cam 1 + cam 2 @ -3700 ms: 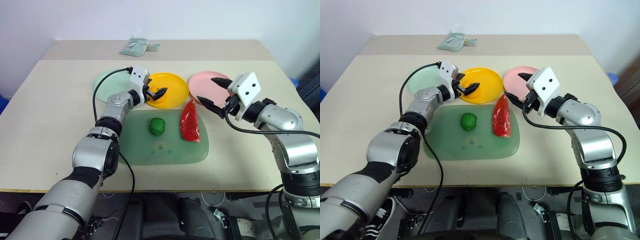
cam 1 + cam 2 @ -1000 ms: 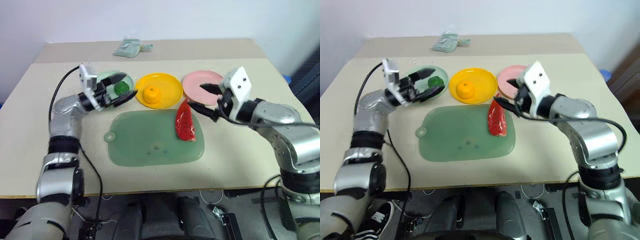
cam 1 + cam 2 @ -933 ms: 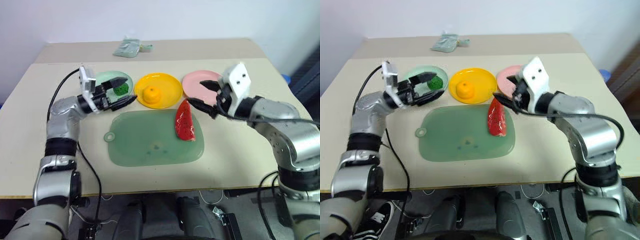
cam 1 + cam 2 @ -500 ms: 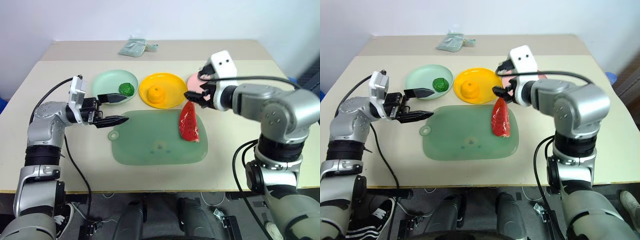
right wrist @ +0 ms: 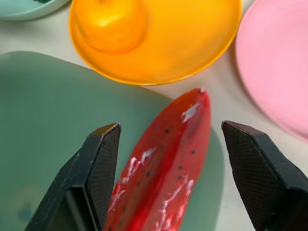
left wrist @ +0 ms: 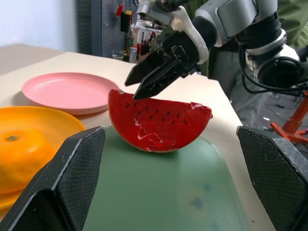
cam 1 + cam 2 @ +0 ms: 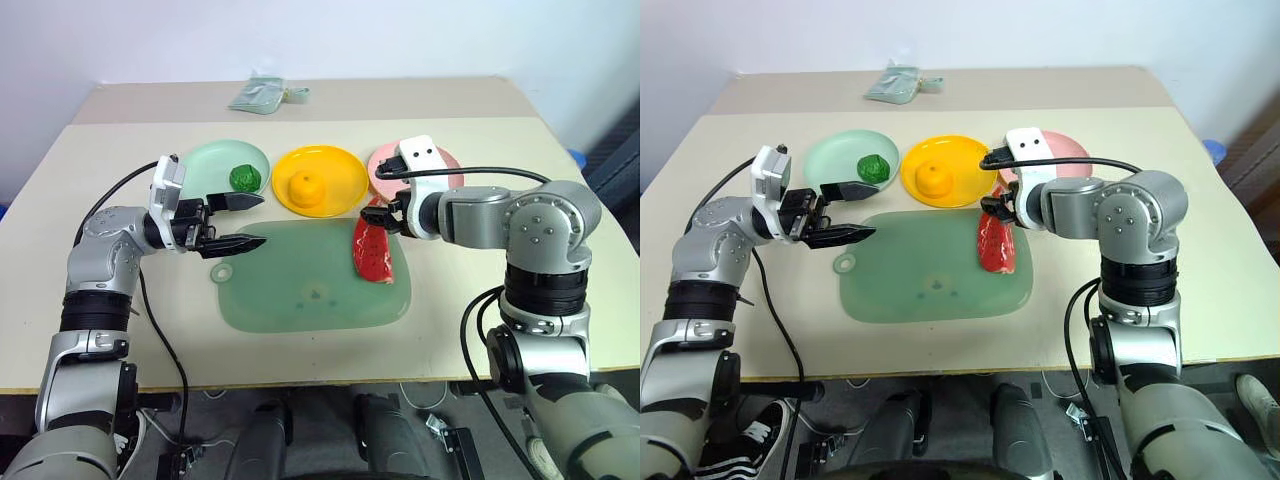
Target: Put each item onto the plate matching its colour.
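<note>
The red watermelon slice [image 7: 373, 253] lies on the right part of the green mat [image 7: 300, 290]. My right gripper [image 7: 380, 215] hangs open just above the slice's far end, its fingers [image 5: 96, 178] on either side of the slice without touching it. Behind it the pink plate [image 7: 1065, 147] is bare. The orange fruit [image 7: 303, 186] sits on the yellow plate [image 7: 345, 172], and the dark-green ball [image 7: 245, 178] sits on the mint plate [image 7: 205, 162]. My left gripper [image 7: 255, 220] is open and empty, level, just in front of the mint plate at the mat's left corner.
A grey-green pouch [image 7: 262, 93] lies at the back of the table. The mat's tab with a hole [image 7: 220, 272] is near my left fingertips. The three plates stand in a row behind the mat.
My right gripper has dropped and tipped down over the watermelon slice's far end. My left gripper has moved left from the yellow plate to just in front of the mint plate, staying open.
</note>
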`<state>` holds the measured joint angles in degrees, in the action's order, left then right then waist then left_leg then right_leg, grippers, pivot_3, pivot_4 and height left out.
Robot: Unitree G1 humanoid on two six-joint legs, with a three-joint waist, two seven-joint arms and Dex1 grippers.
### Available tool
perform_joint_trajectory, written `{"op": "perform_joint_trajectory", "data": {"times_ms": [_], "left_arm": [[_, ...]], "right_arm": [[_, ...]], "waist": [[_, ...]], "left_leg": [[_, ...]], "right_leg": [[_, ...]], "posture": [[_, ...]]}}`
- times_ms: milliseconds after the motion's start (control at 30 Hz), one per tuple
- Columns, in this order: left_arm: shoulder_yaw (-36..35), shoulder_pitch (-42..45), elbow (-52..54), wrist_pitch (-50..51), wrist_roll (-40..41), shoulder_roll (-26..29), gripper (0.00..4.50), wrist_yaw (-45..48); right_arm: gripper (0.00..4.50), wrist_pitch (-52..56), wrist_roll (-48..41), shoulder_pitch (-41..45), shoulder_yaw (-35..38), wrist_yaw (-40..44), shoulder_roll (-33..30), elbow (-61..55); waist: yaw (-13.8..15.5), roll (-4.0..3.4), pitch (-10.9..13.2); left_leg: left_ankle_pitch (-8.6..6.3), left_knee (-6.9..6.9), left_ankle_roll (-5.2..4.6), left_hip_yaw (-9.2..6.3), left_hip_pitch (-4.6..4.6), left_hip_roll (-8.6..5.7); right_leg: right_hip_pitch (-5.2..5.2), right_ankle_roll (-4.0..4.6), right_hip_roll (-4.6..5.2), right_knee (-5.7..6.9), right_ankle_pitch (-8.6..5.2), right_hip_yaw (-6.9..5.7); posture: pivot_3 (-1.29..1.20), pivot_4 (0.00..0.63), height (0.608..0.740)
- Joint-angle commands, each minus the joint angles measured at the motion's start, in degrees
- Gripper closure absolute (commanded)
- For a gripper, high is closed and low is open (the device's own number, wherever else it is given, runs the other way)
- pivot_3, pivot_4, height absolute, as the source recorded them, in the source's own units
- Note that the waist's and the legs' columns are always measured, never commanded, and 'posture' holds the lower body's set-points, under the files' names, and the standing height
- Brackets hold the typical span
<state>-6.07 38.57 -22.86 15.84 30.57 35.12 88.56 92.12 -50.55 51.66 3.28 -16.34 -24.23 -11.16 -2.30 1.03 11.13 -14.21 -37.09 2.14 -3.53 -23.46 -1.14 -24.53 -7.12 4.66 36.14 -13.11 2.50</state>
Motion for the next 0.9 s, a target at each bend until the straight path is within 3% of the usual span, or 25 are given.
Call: {"op": "perform_joint_trajectory", "data": {"times_ms": [33,167,367,467,633,900], "left_arm": [[-1.0,-0.2,2.6,0.0,0.8,0.9,0.04,-0.3],[-0.7,0.4,0.5,-0.9,-0.4,0.8,0.04,-1.2],[-0.7,0.7,0.3,-0.9,-0.1,1.0,0.04,-1.3],[-0.7,0.7,0.3,-1.0,0.0,1.0,0.00,-1.3],[-0.7,0.4,0.8,-0.9,0.1,0.8,0.00,-1.7],[-1.1,0.1,1.0,-1.5,0.1,0.7,0.00,-2.3]], "right_arm": [[1.06,0.4,-4.4,-1.2,-0.3,-3.2,-0.3,-1.7],[1.06,0.4,-8.8,-2.3,-0.4,-6.3,2.6,-1.4],[1.06,0.4,-10.1,-2.0,-1.1,-7.7,1.4,-1.0],[1.88,0.4,-10.4,-1.9,-2.2,-7.8,0.3,-1.6],[4.35,0.4,-10.0,-2.5,-3.1,-7.3,-0.4,-2.5],[4.48,0.4,-7.7,0.4,1.3,-5.8,2.2,-0.8]], "waist": [[-0.1,0.00,0.0],[-0.3,0.00,0.0],[-0.1,0.00,0.0],[-0.2,0.00,0.0],[-0.2,0.00,0.0],[-0.2,0.00,0.0]], "left_leg": [[0.00,0.00,0.00,0.00,0.00,0.00],[0.00,0.02,0.00,0.00,0.00,0.01],[0.00,-0.01,-0.01,0.00,-0.02,0.01],[0.00,0.00,-0.01,0.00,-0.02,0.01],[0.00,0.00,-0.01,0.00,-0.02,0.02],[-0.01,0.00,-0.01,0.00,-0.02,0.02]], "right_leg": [[0.00,0.00,-0.01,0.00,0.00,0.00],[0.00,0.00,-0.02,0.00,0.00,0.00],[0.00,0.00,0.00,-0.01,0.00,0.00],[-0.01,0.00,-0.02,-0.01,0.00,0.00],[-0.01,0.00,-0.02,-0.02,0.00,0.00],[-0.01,0.00,-0.02,-0.02,0.00,0.00]], "posture": [[0.00,0.150,0.740],[0.00,0.150,0.740],[0.00,0.150,0.740],[0.00,0.150,0.740],[0.00,0.150,0.740],[0.00,0.150,0.740]]}}
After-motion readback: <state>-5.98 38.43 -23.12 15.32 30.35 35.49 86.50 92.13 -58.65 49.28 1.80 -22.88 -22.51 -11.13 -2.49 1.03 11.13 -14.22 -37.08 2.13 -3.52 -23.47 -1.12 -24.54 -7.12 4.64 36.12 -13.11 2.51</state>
